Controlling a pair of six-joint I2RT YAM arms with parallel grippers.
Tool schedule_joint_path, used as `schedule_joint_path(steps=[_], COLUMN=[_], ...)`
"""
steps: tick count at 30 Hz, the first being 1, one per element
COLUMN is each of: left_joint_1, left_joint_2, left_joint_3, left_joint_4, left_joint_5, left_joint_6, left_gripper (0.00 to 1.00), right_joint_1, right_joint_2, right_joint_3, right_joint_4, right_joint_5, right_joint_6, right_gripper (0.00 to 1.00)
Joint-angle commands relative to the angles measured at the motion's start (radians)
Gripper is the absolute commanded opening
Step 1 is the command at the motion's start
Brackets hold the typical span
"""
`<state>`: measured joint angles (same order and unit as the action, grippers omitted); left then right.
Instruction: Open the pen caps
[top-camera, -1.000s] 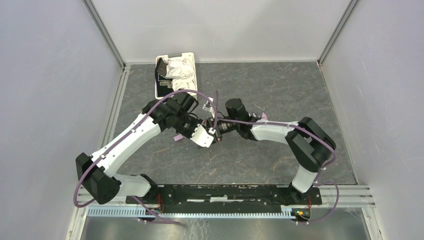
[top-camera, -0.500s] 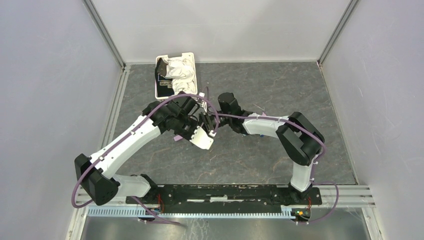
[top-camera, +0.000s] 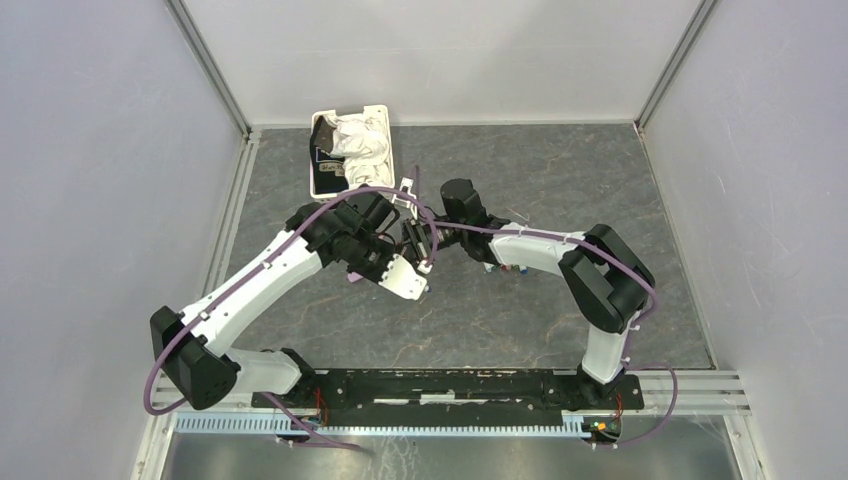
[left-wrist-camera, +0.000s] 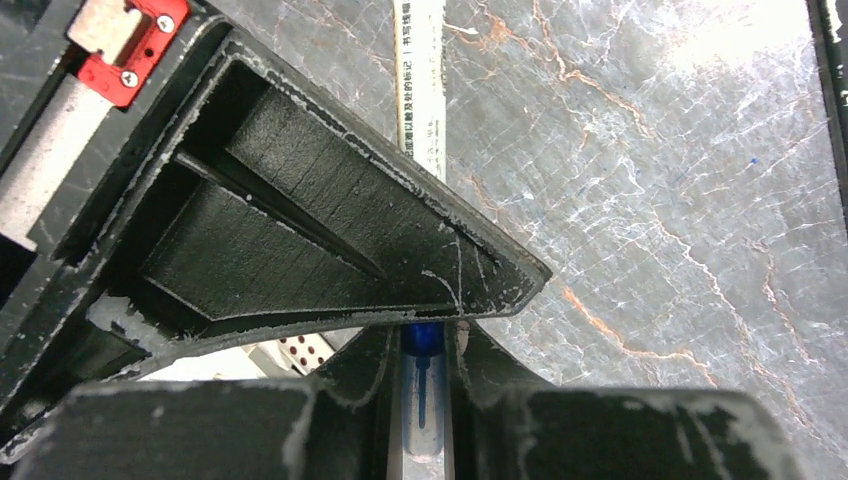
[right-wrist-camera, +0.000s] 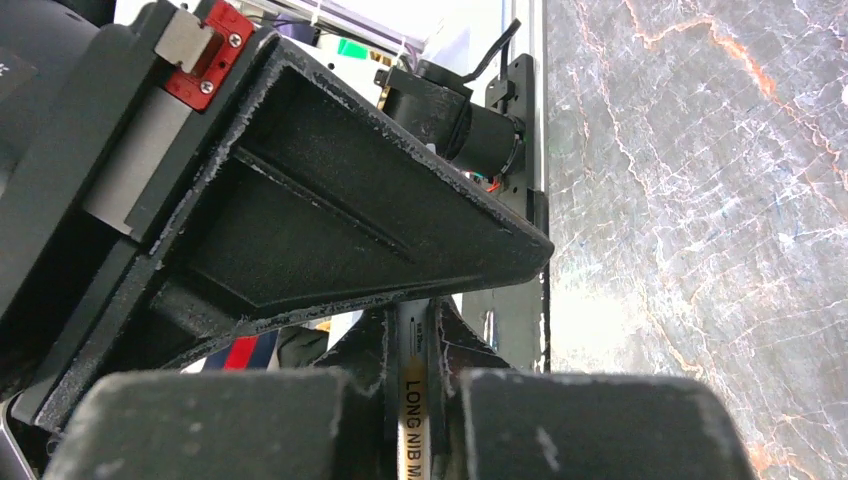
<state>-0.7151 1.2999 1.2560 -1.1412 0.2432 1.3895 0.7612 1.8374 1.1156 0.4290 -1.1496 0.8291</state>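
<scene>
Grey table (top-camera: 560, 330); left pincer (left-wrist-camera: 428, 335), right pincer (right-wrist-camera: 412, 315) on pen (left-wrist-camera: 420, 80), well inside edges

even overhead light, table glare, fingers blurred close-up

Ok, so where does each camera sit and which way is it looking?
Top camera: up high behind the bases, looking down on the grey table and white basket; the left arm and right arm show whole.
Left wrist camera: on the left arm, looking along its fingers at the table; the left tool pinches a white pen with a blue end.
Right wrist camera: on the right arm, looking across the table to its edge; the right tool pinches a printed barrel.
Shared: both wrist views show table and a pinched pen.
</scene>
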Motion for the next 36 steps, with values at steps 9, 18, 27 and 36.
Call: schedule_joint_path(steps=[9, 18, 27, 36], left_joint_1=[-0.021, 0.344, 0.14, 0.194], left_joint_2=[0.097, 0.095, 0.142, 0.279], left_joint_3=[0.092, 0.067, 0.103, 0.033], left_joint_4=[-0.017, 0.014, 0.032, 0.252], left_joint_5=[0.043, -0.102, -0.069, 0.046], left_joint_6=[0.046, 0.229, -0.047, -0.265], left_gripper=[0.02, 0.02, 0.02, 0.09], right_joint_1=[0.026, -0.047, -0.11, -0.304], right_joint_2=[0.163, -0.358, -0.295, -0.317], right_joint_3=[0.388, -0.325, -0.189, -0.118], right_joint_4=[-0.25, -0.607, -0.602, -0.687], right_joint_5=[0.145, 0.2, 0.266, 0.949], right_joint_6=[-0.1, -0.44, -0.477, -0.537], right_gripper=[0.0, 0.0, 0.0, 0.0])
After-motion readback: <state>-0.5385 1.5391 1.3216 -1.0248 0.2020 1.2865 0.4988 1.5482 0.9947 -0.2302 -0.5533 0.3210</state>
